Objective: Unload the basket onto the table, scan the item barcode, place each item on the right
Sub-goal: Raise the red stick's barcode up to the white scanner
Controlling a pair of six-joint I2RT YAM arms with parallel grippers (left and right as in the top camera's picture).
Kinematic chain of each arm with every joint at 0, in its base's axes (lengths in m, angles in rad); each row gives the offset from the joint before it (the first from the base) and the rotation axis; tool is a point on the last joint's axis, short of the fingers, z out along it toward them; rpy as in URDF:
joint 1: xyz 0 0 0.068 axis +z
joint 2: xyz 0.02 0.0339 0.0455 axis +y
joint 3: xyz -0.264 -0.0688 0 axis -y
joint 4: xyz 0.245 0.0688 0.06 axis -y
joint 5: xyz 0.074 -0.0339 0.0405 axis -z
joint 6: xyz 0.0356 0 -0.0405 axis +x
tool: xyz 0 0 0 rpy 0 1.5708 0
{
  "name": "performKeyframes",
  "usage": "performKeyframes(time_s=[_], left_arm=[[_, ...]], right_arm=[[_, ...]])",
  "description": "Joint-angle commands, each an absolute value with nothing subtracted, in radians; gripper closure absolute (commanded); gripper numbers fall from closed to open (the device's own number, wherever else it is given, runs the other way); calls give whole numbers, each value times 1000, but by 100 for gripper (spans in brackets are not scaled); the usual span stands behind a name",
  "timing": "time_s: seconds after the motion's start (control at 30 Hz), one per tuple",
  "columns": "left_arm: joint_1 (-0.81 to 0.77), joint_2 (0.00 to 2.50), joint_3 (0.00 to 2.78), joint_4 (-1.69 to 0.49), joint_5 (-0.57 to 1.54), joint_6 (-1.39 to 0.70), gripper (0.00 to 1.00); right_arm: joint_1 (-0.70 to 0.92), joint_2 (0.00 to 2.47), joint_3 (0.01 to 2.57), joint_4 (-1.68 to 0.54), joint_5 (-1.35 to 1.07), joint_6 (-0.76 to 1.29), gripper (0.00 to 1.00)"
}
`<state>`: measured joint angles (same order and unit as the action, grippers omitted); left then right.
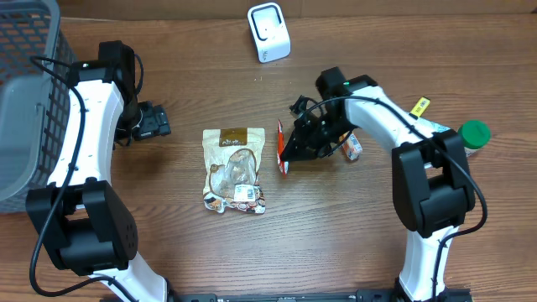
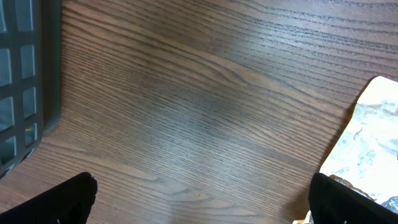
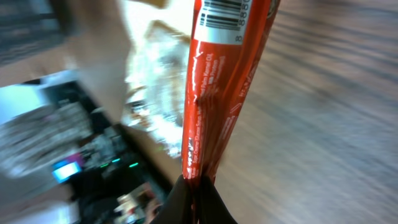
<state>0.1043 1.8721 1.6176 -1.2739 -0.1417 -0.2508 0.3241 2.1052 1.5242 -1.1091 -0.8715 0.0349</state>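
Right gripper (image 1: 294, 144), centre-right of the overhead frame, is clamped on a red packet (image 1: 282, 158). The packet's barcode (image 3: 222, 14) shows at the top of the right wrist view. Left gripper (image 1: 153, 122), upper left, stands fully spread and holds nothing. A white scanner (image 1: 268, 32) sits top centre.

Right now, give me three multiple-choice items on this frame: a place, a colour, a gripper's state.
1. Where is the white scanner? A. At the far side of the table, beyond the snack bag. B. Inside the basket. C. Under the left arm.
2. What colour is the packet in the right gripper? A. Green. B. Red. C. Blue.
3. How is the left gripper? A. Shut on the snack bag. B. Open, holding nothing. C. Shut on the basket.
Answers: 1 A, overhead shows it past the bag; 2 B, the wrist view shows red wrapping with a barcode; 3 B, its fingers stand wide apart over the table.
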Motion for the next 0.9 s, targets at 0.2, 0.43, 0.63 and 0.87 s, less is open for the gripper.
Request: performKeyframes(time_s=[0.2, 0.43, 0.63, 0.87], left_arm=[[98, 1879, 1630, -1273, -138, -232, 0], [97, 1879, 1630, -1273, -137, -232, 1], [97, 1879, 1630, -1273, -138, -232, 0], [97, 1879, 1630, -1273, -138, -232, 0]], right_arm=[[288, 2109, 1546, -1028, -1262, -61, 96], [285, 2109, 1546, -731, -1488, 145, 96], [294, 2109, 1546, -117, -1445, 772, 97], [271, 2109, 1563, 740, -1303, 1547, 97]])
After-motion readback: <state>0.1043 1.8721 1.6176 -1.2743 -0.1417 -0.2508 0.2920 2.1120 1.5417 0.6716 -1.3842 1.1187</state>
